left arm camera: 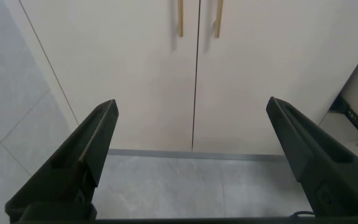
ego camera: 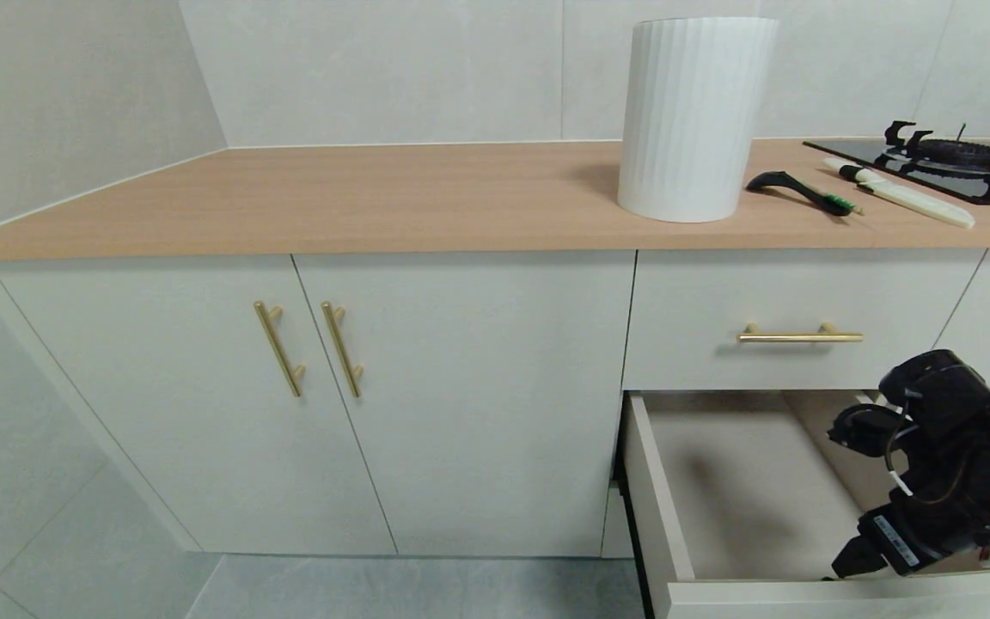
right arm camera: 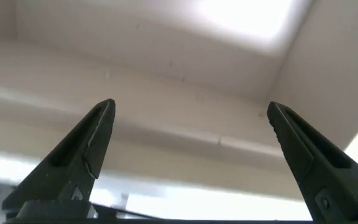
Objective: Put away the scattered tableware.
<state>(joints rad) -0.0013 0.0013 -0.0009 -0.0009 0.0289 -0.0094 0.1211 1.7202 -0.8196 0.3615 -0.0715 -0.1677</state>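
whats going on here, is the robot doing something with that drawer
The robot is tidying up tableware. Its right gripper is open and holds nothing, down in the pulled-out lower drawer. The left gripper is open too, facing the cupboard doors. A knife and a black-handled tool lie on the counter beside a white container, not yet put away.

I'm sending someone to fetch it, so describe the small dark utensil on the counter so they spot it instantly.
On the wooden countertop stands a tall white ribbed cylinder. The utensil lies just right of its base, between it and the black hob. Its curved black handle and green tip set it apart from the longer, pale knife beside it.
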